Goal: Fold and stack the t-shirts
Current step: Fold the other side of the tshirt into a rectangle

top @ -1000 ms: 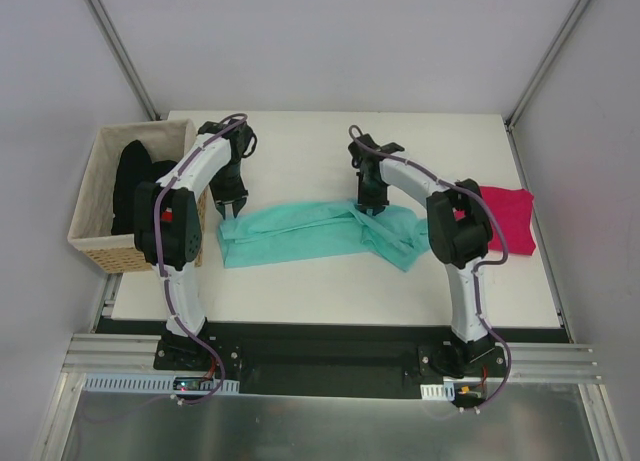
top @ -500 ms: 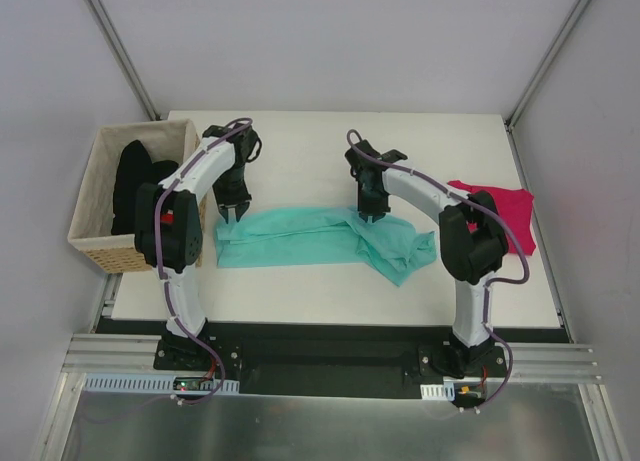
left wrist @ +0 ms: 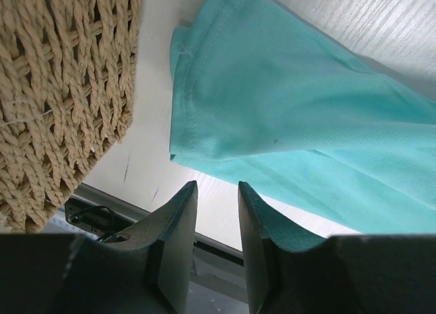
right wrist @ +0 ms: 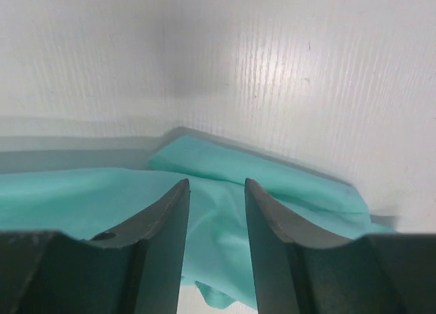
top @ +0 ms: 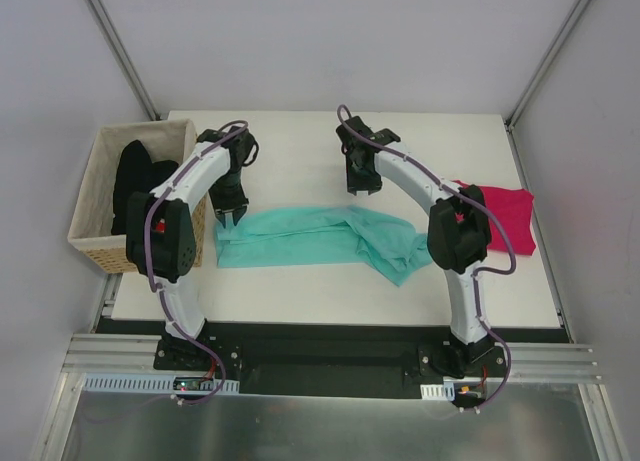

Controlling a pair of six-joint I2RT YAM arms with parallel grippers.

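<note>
A teal-green t-shirt (top: 310, 236) lies as a long crumpled band across the middle of the table, bunched at its right end. My left gripper (top: 232, 214) hovers at its left end next to the basket; in the left wrist view that gripper (left wrist: 216, 188) is open and empty, with the teal cloth (left wrist: 286, 103) just beyond its tips. My right gripper (top: 362, 184) stands above the shirt's far edge, open and empty (right wrist: 216, 184), the teal cloth (right wrist: 75, 191) below it. A magenta-pink t-shirt (top: 508, 219) lies at the right. Black t-shirts (top: 135, 181) sit in the basket.
The tan woven basket (top: 100, 246) stands at the table's left edge, its wall (left wrist: 61, 89) close beside my left fingers. The white table (top: 300, 151) shows bare behind the teal shirt. Grey walls and metal frame posts enclose the table.
My right gripper has opened, let go of the teal shirt's middle and moved back toward the far side. The shirt's right part has settled. The left gripper has barely moved.
</note>
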